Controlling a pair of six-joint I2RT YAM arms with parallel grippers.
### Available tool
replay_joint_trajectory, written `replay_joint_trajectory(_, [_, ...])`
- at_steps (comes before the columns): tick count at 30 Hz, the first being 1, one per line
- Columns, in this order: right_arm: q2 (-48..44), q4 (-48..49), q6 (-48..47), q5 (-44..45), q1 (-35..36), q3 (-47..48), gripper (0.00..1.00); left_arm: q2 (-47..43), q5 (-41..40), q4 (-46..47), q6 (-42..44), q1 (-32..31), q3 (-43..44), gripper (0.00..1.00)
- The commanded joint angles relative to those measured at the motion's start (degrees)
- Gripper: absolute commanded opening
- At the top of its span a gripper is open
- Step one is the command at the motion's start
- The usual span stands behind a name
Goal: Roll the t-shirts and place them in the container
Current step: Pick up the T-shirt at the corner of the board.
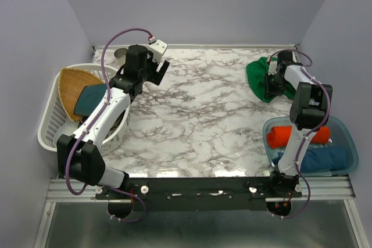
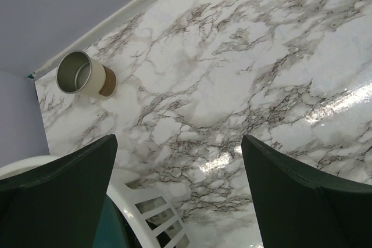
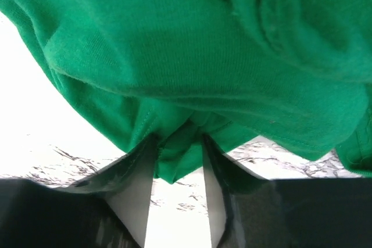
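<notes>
Pinching a hem fold of the crumpled bright green cotton t-shirt (image 3: 186, 56) at the far right of the marble tabletop (image 1: 197, 114), the right claw (image 3: 177, 143) is gripping narrowly, probably to pull it flat for rolling. The left claw (image 2: 179, 140) is hovering wide open, empty, far left.
</notes>
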Motion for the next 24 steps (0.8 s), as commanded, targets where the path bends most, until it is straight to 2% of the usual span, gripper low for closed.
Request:
replay_joint_trajectory(1, [-0.23, -2.75, -1.34, -1.35, 0.33, -1.08, 0.25, -2.00, 1.52, 1.65, -1.18, -0.42, -0.54, 0.98])
replay_joint_trajectory(3, [-0.49, -3.02, -2.83, -5.57, 0.50, -0.55, 0.01, -1.73, 1.61, 2.09, -1.71, -0.42, -0.72, 0.98])
replay_joint_trajectory(7, [-4.44, -3.36, -3.80, -10.93, 3.13, 3.13, 0.01, -1.56, 1.26, 2.71, -1.71, -0.42, -0.90, 0.98])
replay_joint_trajectory(11, [-10.16, -6.87, -4.68, -17.34, 8.92, 15.15, 0.01, -1.12, -0.05, 3.23, -0.66, -0.42, -0.46, 0.98])
replay_joint_trajectory(12, [-11.03, -7.58, -4.07, -19.27, 10.85, 21.19, 0.01, -0.94, -0.32, 3.50, -0.66, -0.33, -0.37, 0.98])
replay_joint_trajectory(14, [-14.72, -5.67, -1.27, -21.04, 12.10, 25.19, 0.01, -0.42, -1.20, 4.20, -0.57, -0.33, -0.02, 0.98])
replay_joint_trajectory(18, [-16.32, -3.02, 2.34, -20.79, 14.38, 39.67, 0.01, 1.17, -1.47, 4.73, -1.18, -0.24, 1.03, 0.98])
replay_joint_trajectory(19, [-16.14, -1.80, 3.83, -20.61, 14.39, 46.50, 0.01, 1.60, -1.55, 4.73, -1.36, -0.24, 1.73, 0.98])
replay_joint_trajectory(22, [-16.84, 3.19, 8.32, -20.96, 14.65, 55.14, 0.01, 2.84, -1.55, 4.82, -1.97, -0.16, 3.14, 0.98])
replay_joint_trajectory(24, [-19.56, 5.85, 6.66, -19.83, 16.31, 55.97, 0.01, 3.54, -1.73, 4.73, -2.06, -0.16, 3.67, 0.98])
